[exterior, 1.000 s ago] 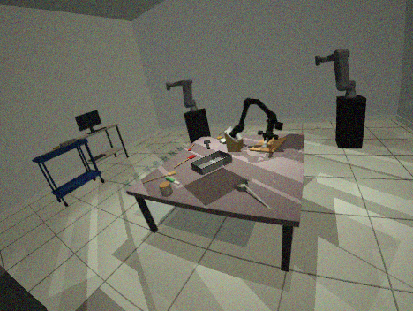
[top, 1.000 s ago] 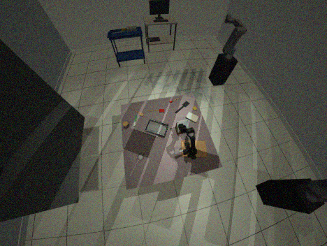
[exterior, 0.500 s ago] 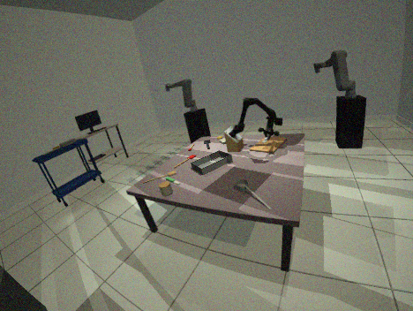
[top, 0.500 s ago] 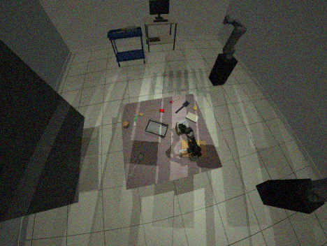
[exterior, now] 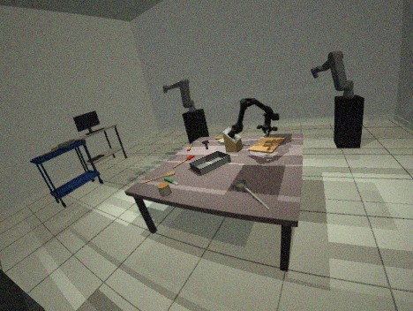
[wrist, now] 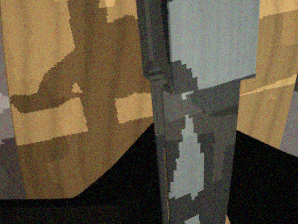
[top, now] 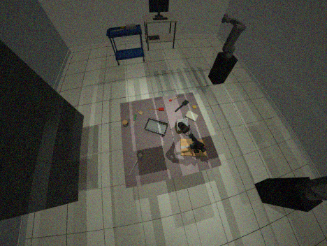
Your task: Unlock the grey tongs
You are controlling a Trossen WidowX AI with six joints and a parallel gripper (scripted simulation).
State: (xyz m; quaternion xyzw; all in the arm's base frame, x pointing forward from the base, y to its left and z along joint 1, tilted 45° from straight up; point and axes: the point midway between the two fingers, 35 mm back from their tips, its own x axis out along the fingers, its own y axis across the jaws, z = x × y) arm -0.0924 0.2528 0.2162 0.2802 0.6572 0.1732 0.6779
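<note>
My gripper (top: 198, 147) (exterior: 267, 130) (wrist: 181, 129) is shut on the grey tongs (wrist: 212, 45), whose broad pale metal fills the middle of the wrist view between the black fingers. A darker narrow strip runs along their left side. The tongs are too dark and small to make out in the top and exterior views, and I cannot tell whether they are locked. The wooden board (top: 184, 142) (exterior: 257, 148) (wrist: 37, 35) lies below the gripper and the tongs, with the arm's shadow on it. The roasting tin (top: 147, 124) (exterior: 214, 165) stands away from the gripper, with nothing across it.
A wooden block (exterior: 232, 144) stands beside the arm's base. A long-handled round strainer or ladle (top: 140, 154) (exterior: 241, 185) lies near the table's edge. A red-headed spatula (top: 161, 109) (exterior: 190, 157), a round tub (top: 125, 123) (exterior: 164, 189) and a black tool (top: 182, 105) lie farther off.
</note>
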